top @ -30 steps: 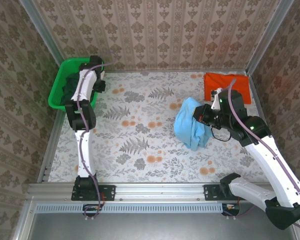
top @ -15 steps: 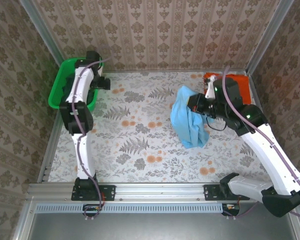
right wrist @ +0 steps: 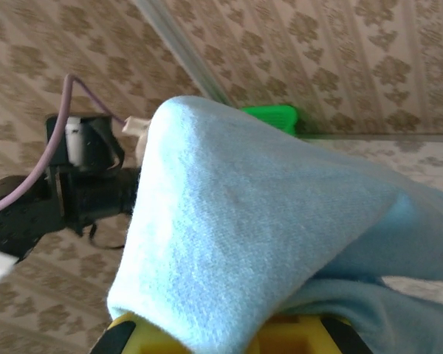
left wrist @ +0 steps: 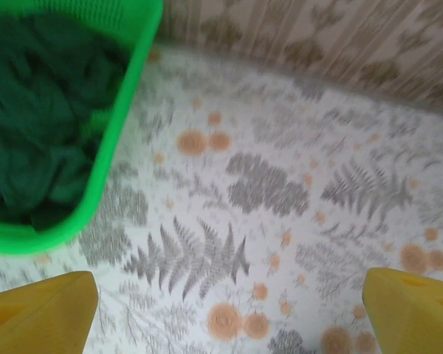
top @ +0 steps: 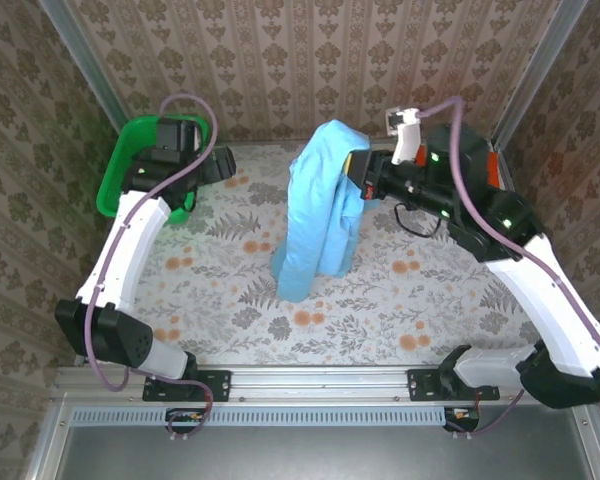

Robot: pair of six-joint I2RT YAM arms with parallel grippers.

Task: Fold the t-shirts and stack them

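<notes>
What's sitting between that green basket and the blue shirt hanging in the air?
In the top view, the left pincer, open and empty, hangs just beside the green basket. From there to the light blue t-shirt, the flowered tabletop is bare.

A: Hoisted the light blue t-shirt (top: pixel 318 205) way up from the bench (top: pixel 220 300) with the right jaws, swung left too. Hanging long now.
B: Yep, and pulled the left jaws out of the green basket (top: pixel 115 178), popped wide open.

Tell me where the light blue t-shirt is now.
In the top view the light blue t-shirt hangs over the middle of the table, held up by the shut right gripper, with the green basket far to its left.
</notes>
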